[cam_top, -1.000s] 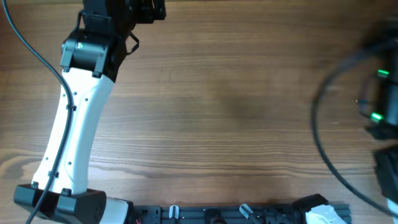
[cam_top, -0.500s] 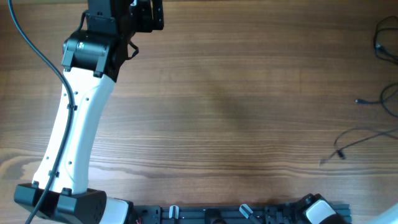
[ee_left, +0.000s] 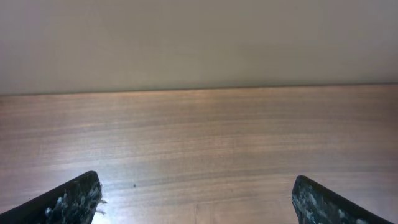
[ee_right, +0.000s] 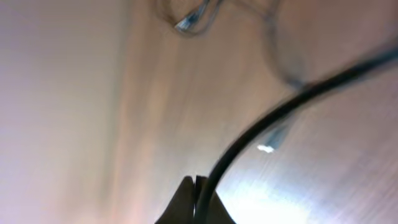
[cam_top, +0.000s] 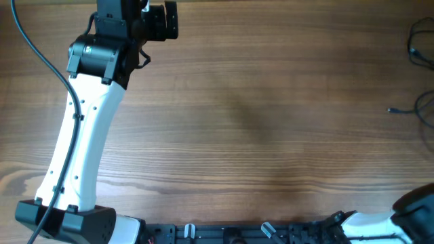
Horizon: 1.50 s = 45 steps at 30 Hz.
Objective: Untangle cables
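Thin black cables [cam_top: 419, 42] lie at the far right edge of the table in the overhead view, with a small plug tip [cam_top: 391, 110] pointing left. My right gripper [ee_right: 196, 190] is shut on a black cable [ee_right: 280, 112] that rises from between the fingertips toward the upper right; the view is blurred. More cable and plug tips [ee_right: 186, 23] lie blurred on the wood beyond. Only part of my right arm [cam_top: 413, 203] shows at the overhead's bottom right corner. My left gripper [ee_left: 196, 199] is open and empty over bare wood at the table's far left [cam_top: 159, 20].
The left arm's white link [cam_top: 81, 142] slants across the left side of the table. A black rail [cam_top: 264, 232] with clips runs along the front edge. A pale wall [ee_left: 199, 43] stands behind the table's far edge.
The right arm has pulled back from the right side to the bottom right corner. The cable end that lay at the lower right is gone from the table. The left arm has barely moved.
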Each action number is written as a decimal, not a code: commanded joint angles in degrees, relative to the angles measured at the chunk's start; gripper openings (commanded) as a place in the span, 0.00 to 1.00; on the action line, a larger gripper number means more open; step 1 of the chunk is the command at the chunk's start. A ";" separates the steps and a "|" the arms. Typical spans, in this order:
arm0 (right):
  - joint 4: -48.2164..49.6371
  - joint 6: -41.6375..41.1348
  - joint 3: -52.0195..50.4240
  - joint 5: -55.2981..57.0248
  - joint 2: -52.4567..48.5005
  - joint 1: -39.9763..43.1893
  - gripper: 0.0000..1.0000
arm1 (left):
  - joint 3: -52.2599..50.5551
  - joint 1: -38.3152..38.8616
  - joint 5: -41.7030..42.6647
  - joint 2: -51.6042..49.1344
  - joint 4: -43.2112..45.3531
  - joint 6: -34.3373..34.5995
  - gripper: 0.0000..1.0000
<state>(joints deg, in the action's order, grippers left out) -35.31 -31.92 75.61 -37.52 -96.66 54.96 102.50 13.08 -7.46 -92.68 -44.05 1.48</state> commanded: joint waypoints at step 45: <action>49.83 4.70 -15.69 25.86 -8.26 -4.00 1.00 | 0.55 0.22 4.68 0.11 -3.82 -1.05 1.00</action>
<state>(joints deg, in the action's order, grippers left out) 20.08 -12.08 56.53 -17.78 -114.06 51.07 102.50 13.08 -3.49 -92.68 -47.83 1.13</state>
